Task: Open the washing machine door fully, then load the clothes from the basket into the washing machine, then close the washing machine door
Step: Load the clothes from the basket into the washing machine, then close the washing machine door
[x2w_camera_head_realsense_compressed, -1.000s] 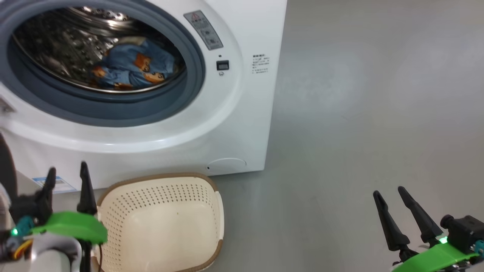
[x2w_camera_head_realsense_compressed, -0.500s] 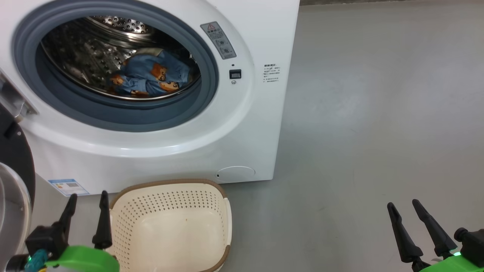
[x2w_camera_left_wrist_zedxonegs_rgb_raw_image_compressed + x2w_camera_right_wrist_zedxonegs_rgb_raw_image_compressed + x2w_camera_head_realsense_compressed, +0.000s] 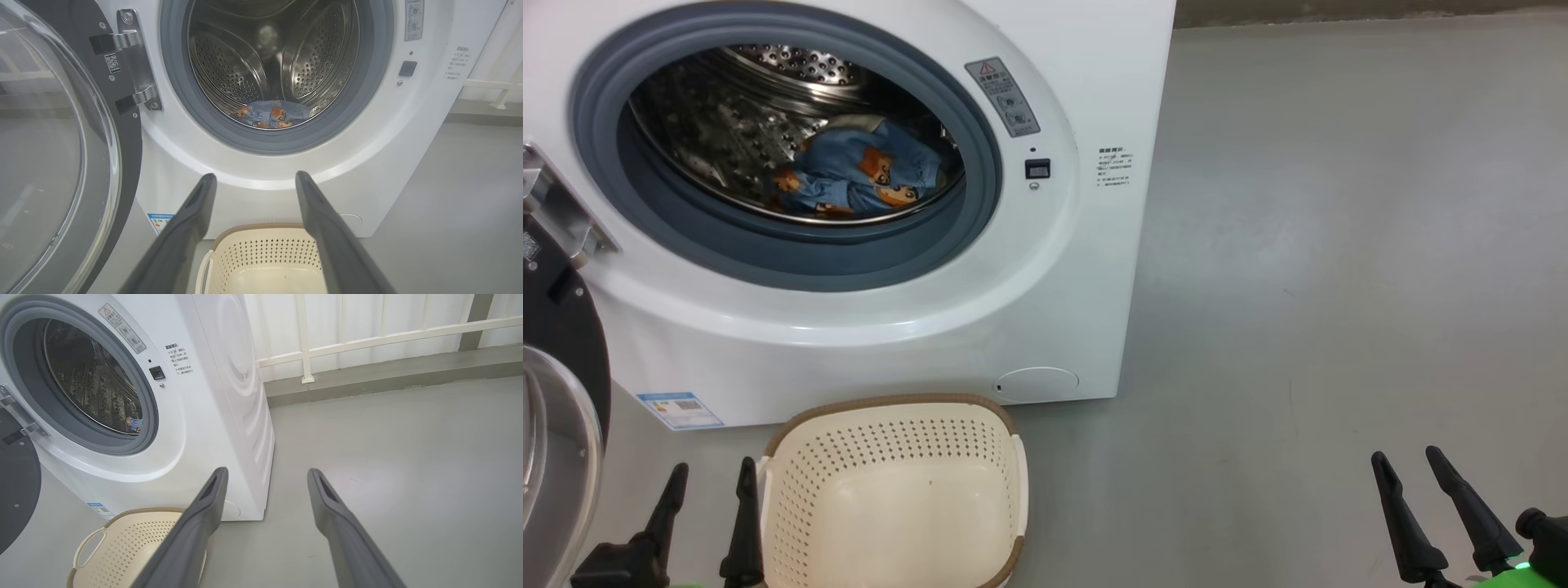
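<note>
The white washing machine [image 3: 1045, 310] stands with its round door [image 3: 560, 425] swung out wide at the left; the door [image 3: 61, 155] shows its glass bowl in the left wrist view. Light-blue clothes [image 3: 862, 175] with orange-brown bears lie inside the steel drum, also seen as clothes [image 3: 269, 116] low in the drum. On the floor in front sits the cream basket [image 3: 894, 482], with nothing in it. My left gripper [image 3: 711, 478] is open just left of the basket. Over bare floor at the lower right, my right gripper [image 3: 1406, 461] is open.
Grey floor [image 3: 1339, 286] stretches to the right of the machine. A white railing [image 3: 367, 339] on a low kerb runs behind it. The open door stands out into the space at the left.
The head camera has shifted, so the machine and basket sit lower and more to the right in view. Both grippers have sunk toward the bottom edge; they stay open.
</note>
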Controlling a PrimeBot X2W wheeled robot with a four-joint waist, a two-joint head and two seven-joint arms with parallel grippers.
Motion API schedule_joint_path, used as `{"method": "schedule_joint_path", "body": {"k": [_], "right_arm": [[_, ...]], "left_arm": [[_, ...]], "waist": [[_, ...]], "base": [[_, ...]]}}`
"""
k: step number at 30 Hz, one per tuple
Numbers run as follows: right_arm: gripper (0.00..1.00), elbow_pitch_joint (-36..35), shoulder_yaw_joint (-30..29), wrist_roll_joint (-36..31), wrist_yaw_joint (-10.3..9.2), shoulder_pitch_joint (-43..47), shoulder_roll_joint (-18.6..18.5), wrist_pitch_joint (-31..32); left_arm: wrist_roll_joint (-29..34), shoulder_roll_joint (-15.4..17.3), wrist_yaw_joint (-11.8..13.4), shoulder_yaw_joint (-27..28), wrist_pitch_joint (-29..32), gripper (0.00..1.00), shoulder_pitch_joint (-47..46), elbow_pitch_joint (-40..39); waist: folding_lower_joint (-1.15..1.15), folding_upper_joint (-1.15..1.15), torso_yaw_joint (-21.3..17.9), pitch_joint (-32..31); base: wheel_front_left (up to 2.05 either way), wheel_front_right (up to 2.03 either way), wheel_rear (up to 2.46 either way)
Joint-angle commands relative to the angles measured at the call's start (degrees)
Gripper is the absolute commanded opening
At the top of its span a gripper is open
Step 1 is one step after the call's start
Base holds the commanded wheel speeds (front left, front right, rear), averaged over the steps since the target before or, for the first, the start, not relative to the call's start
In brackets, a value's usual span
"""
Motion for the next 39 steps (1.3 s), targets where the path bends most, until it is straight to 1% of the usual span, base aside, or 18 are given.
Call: {"method": "schedule_joint_path", "body": {"k": [1,24,39], "right_arm": [[1.00,-1.5,0.7,0.2,0.09,-0.1,-1.2,-0.7],[1.00,-1.6,0.4,0.0,0.09,0.0,-1.2,-0.7],[1.00,-1.5,0.5,0.1,0.09,0.1,-1.2,-0.7]], "left_arm": [[-0.3,1.2,-0.1,2.0,-0.4,1.00,-0.7,-1.9],[-0.6,0.7,-0.1,2.1,-0.4,1.00,-0.2,-2.8],[-1.4,1.0,-0.1,0.9,-0.4,1.00,0.4,-3.2]], "waist": [[0.00,0.00,0.1,0.0],[0.00,0.00,0.2,-0.2],[0.00,0.00,0.3,-0.5]], "base": [[0.00,0.00,0.00],[-0.02,0.02,0.00],[-1.11,1.09,0.02]]}}
